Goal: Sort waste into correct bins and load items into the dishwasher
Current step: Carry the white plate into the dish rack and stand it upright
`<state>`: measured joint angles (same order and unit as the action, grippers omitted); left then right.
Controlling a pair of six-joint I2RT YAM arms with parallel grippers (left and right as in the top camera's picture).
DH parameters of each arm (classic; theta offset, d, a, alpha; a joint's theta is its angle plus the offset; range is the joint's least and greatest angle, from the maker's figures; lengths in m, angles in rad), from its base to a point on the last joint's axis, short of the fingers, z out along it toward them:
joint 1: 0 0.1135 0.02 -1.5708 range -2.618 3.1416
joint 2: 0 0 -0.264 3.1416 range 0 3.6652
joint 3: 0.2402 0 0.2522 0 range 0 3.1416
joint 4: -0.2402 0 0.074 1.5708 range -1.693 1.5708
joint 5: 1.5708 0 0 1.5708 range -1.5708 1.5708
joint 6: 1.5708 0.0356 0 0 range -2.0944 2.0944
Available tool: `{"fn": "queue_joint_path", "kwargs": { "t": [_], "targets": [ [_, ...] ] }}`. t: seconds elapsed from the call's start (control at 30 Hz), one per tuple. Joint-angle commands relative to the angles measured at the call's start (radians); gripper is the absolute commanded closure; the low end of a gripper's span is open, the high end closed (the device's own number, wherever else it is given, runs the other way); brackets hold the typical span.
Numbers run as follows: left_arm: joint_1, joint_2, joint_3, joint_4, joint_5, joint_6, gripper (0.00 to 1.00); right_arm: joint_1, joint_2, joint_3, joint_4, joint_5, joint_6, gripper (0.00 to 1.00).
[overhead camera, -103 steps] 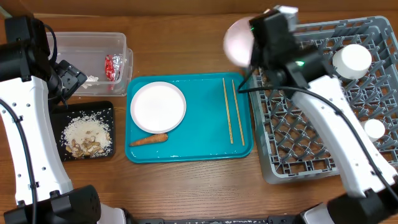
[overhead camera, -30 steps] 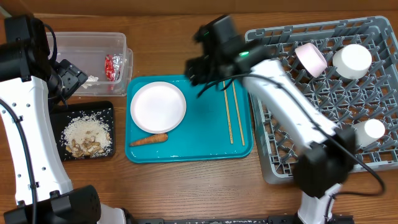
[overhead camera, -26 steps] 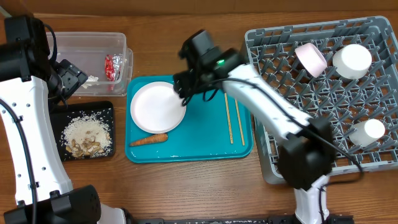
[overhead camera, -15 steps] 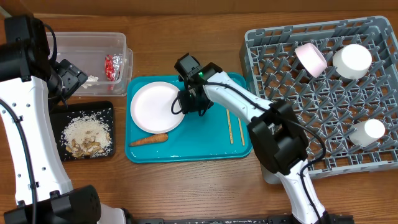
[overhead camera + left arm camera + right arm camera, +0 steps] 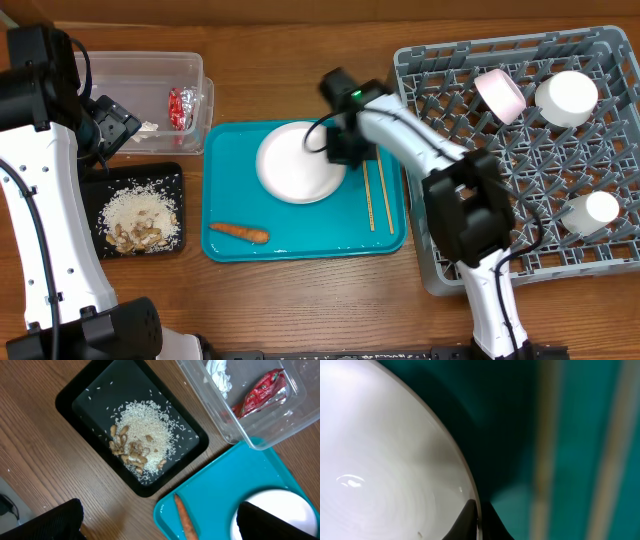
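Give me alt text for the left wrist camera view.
A black tray holds rice and food bits. Beside it, a clear tub holds a red wrapper and white scrap; a carrot lies on a teal tray near a plate.

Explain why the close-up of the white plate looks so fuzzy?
Right wrist view: the lens sits very close, so the plate rim is fairly sharp with a small glare spot, while the chopsticks smear into pale out-of-focus streaks. Left wrist view: the rice and red wrapper are crisp; only the fingers of the left tool blur. Overhead view: even light, soft shadows.
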<state>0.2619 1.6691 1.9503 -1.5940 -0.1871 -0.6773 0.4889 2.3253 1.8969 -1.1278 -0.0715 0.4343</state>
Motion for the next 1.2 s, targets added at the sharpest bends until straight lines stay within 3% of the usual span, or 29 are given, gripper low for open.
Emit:
{"fn": "queue_joint_path", "kwargs": {
  "t": [0.0, 0.17, 0.37, 0.6, 0.87, 1.17],
  "targets": [
    [0.000, -0.005, 0.001, 0.000, 0.004, 0.020, 0.00, -0.066, -0.035, 0.069, -0.050, 0.097, -0.050, 0.96],
    [0.000, -0.005, 0.001, 0.002, 0.004, 0.020, 0.00, -0.103, -0.154, 0.174, -0.115, 0.256, -0.101, 0.96],
    [0.000, -0.005, 0.001, 0.007, 0.004, 0.020, 0.00, -0.128, -0.329, 0.208, -0.109, 0.659, -0.145, 0.96],
    [0.000, -0.005, 0.001, 0.018, 0.004, 0.020, 0.00, -0.150, -0.365, 0.191, -0.183, 1.233, 0.070, 0.96],
    [0.000, -0.005, 0.001, 0.022, 0.004, 0.020, 0.00, -0.166, -0.365, 0.011, -0.178, 1.211, 0.151, 0.96],
    [0.000, -0.005, 0.001, 0.024, 0.004, 0.020, 0.00, -0.141, -0.364, -0.212, -0.050, 1.077, 0.171, 0.96]
  ]
}}
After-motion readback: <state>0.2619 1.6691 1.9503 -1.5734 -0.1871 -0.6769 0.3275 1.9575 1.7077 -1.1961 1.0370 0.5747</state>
